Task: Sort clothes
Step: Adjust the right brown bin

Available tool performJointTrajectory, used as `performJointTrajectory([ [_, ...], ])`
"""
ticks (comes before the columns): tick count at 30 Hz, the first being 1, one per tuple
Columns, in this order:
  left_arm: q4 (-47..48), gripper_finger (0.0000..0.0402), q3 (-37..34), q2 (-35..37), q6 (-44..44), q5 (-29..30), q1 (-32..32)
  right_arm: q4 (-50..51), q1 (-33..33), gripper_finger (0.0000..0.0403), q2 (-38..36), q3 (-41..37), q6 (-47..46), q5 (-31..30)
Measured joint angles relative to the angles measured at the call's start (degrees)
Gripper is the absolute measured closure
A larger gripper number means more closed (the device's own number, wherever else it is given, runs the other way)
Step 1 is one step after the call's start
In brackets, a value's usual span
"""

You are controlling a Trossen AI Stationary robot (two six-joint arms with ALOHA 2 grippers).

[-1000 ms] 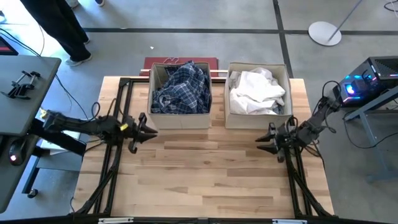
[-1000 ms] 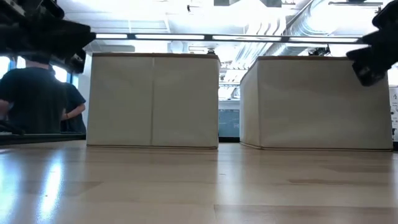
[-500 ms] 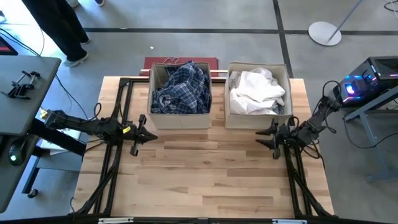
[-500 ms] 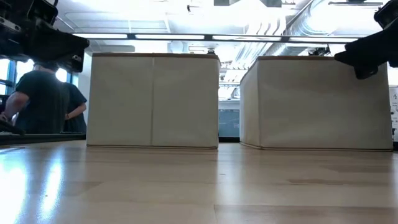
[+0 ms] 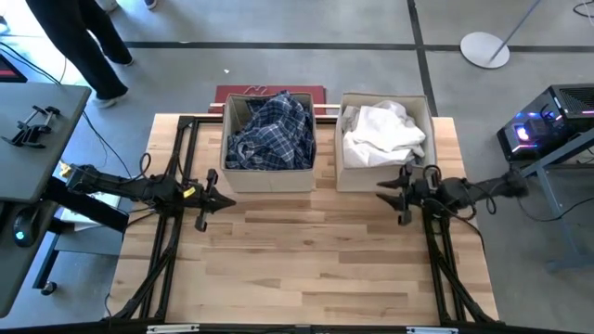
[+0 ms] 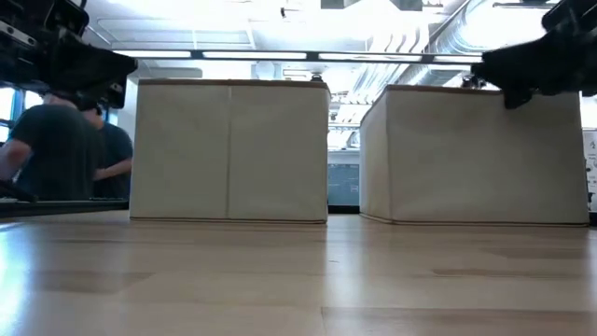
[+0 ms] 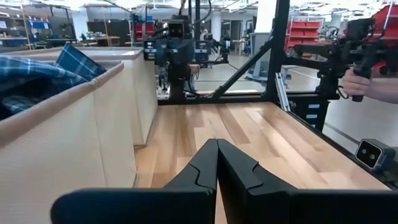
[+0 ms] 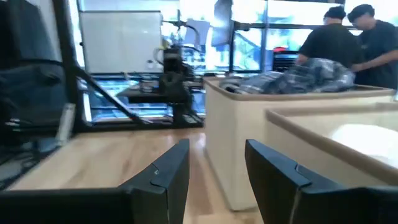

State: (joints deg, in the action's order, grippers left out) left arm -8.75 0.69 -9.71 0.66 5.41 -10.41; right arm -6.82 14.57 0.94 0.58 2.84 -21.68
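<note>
Blue plaid shirts (image 5: 269, 130) lie heaped in the left beige fabric box (image 5: 267, 178). White shirts (image 5: 382, 134) fill the right beige box (image 5: 357, 176). Both boxes stand on the wooden table at its far side. My left gripper (image 5: 227, 199) hovers shut and empty in front of the left box's near left corner; its wrist view (image 7: 217, 149) shows the fingers closed together. My right gripper (image 5: 382, 196) is open and empty just in front of the right box's near wall, and its wrist view (image 8: 217, 155) shows a gap between the fingers.
Bare wooden tabletop (image 5: 316, 260) stretches from the boxes to the near edge. Black arm frames (image 5: 172, 241) run along both sides of the table. A person stands beyond the table's far left corner (image 5: 83, 46), and people show in the room behind (image 8: 354, 31).
My right gripper has gone toward the table's far edge and a little left, up to the front of the right box, as its arm stretched out level. The clothes and boxes have stayed where they were.
</note>
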Motion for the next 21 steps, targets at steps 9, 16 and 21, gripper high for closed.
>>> performJointTrajectory([
  [9,6.94,0.0401,0.02,-0.07,-7.11,2.16,0.00,4.62,-18.91,0.0258,-0.25,0.00,-4.61,21.13],
  [16,7.12,0.0401,0.02,-0.37,-10.52,3.10,0.00,5.37,-22.05,0.0258,0.12,-0.02,-12.88,25.60],
  [21,7.12,0.0401,0.02,-0.40,-10.96,3.10,0.00,5.63,-22.05,0.0258,0.13,-0.02,-11.42,25.53],
])
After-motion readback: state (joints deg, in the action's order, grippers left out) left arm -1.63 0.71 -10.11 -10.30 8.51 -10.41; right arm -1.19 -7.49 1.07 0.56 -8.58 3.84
